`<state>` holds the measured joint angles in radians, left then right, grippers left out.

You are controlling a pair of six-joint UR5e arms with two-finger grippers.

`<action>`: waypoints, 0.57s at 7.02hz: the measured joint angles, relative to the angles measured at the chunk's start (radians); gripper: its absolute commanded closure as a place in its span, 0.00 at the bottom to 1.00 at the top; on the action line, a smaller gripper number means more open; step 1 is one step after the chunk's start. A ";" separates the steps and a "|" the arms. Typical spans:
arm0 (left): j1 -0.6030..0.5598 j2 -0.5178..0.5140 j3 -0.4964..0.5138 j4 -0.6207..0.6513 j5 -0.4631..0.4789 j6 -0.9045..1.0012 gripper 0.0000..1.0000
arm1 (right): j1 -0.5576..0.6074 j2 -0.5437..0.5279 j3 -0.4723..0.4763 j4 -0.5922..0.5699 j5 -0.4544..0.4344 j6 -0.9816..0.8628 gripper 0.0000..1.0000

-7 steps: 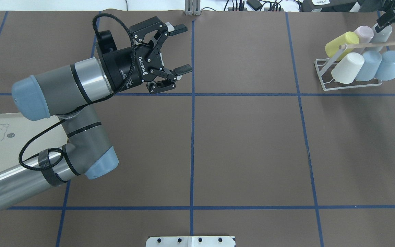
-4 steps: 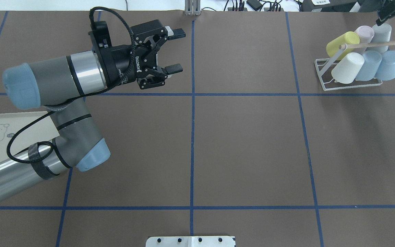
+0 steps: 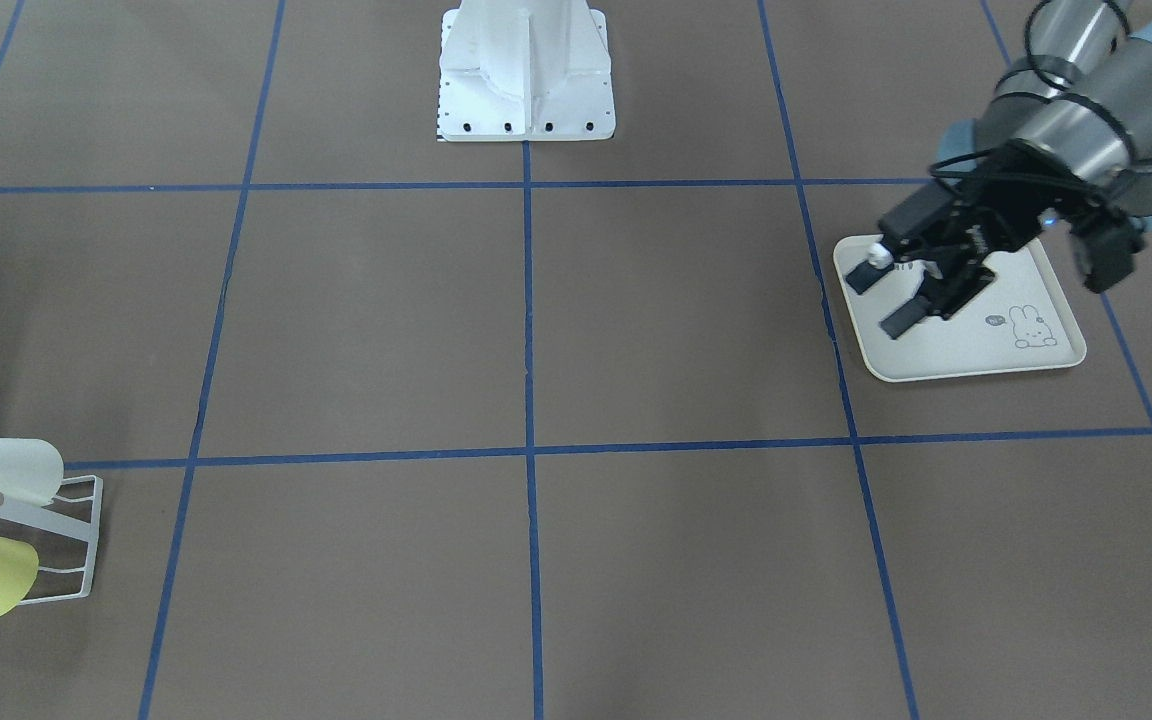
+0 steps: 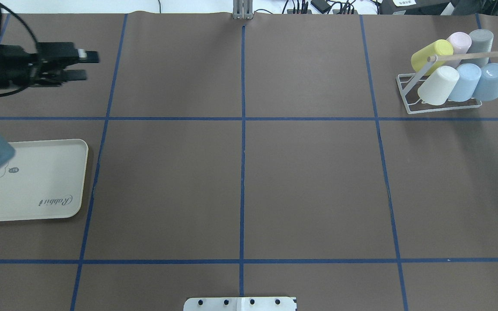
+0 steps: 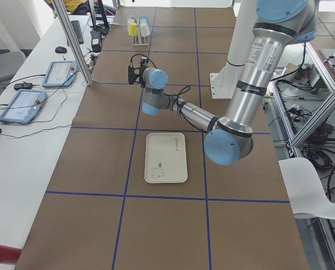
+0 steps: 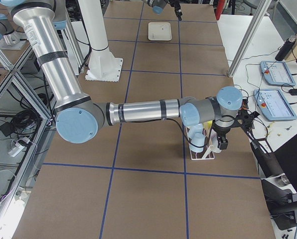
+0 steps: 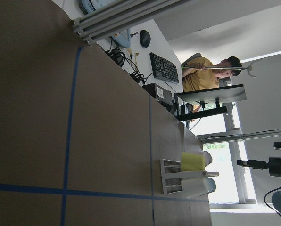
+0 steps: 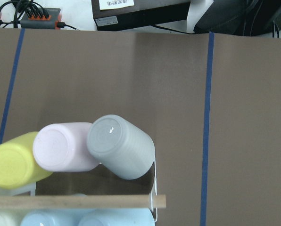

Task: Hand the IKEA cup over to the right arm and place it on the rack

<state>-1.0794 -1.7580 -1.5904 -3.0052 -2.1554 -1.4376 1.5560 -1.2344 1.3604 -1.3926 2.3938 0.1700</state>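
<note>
Six smooth cups on wire rack; left jaws apart; right jaws: apart.

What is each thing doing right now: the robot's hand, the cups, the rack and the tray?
Left hand: open, holding nothing.
Rack: standing upright, holding six cups.
Cups: all six tilted on their prongs, bottoms up.
Tray: lying flat, no cup on it.

Left arm is folded at the elbow, with the forearm reaching away from the base. Left gripper is tilted downward, jaws apart, empty. Right arm is stretched out low. Right gripper points downward; jaws apart.
</note>
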 measured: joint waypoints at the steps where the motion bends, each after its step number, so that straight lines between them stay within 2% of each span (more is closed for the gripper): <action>1: -0.088 0.078 0.019 0.037 -0.034 0.239 0.00 | 0.004 -0.087 0.076 -0.003 0.005 -0.004 0.01; 2: -0.167 0.125 0.034 0.123 -0.035 0.494 0.00 | 0.005 -0.161 0.139 -0.005 0.007 -0.007 0.01; 4: -0.313 0.153 0.050 0.429 0.053 1.077 0.00 | 0.005 -0.236 0.187 -0.011 0.008 -0.035 0.01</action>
<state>-1.3924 -1.6047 -1.5407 -2.5766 -2.1025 -0.3603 1.5612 -1.4703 1.5476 -1.4040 2.4020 0.1348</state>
